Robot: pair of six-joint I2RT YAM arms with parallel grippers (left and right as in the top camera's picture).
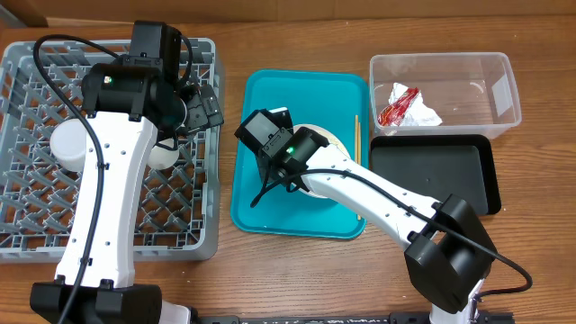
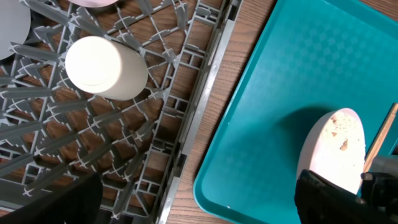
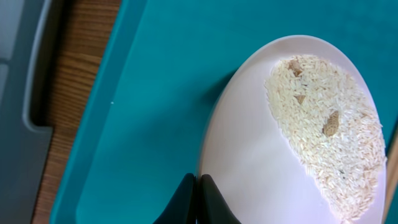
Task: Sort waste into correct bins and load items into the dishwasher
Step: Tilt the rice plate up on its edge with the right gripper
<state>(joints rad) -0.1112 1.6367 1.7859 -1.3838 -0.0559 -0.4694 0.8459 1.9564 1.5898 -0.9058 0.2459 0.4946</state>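
My right gripper [image 3: 198, 186] is shut on the left rim of a white plate [image 3: 249, 162] that carries a patch of pale rice grains [image 3: 323, 124]. The plate tilts above the teal tray [image 3: 143, 93]; from overhead only a sliver of the plate [image 1: 331, 137] shows past the right wrist. My left gripper [image 2: 199, 208] hangs open and empty over the right edge of the grey dish rack [image 1: 27, 225]. A white cup [image 2: 102, 67] lies in the rack. The clear tub [image 1: 504, 72] holds a red wrapper [image 1: 399, 103] and a white tissue [image 1: 423, 114]. Beside it lies the black tray [image 1: 432, 175].
A wooden chopstick [image 1: 356, 135] lies along the teal tray's right side [image 1: 256, 211], next to the plate. More white dishes [image 1: 70, 144] sit in the rack under the left arm. A strip of bare wood table [image 2: 205, 124] separates rack and teal tray.
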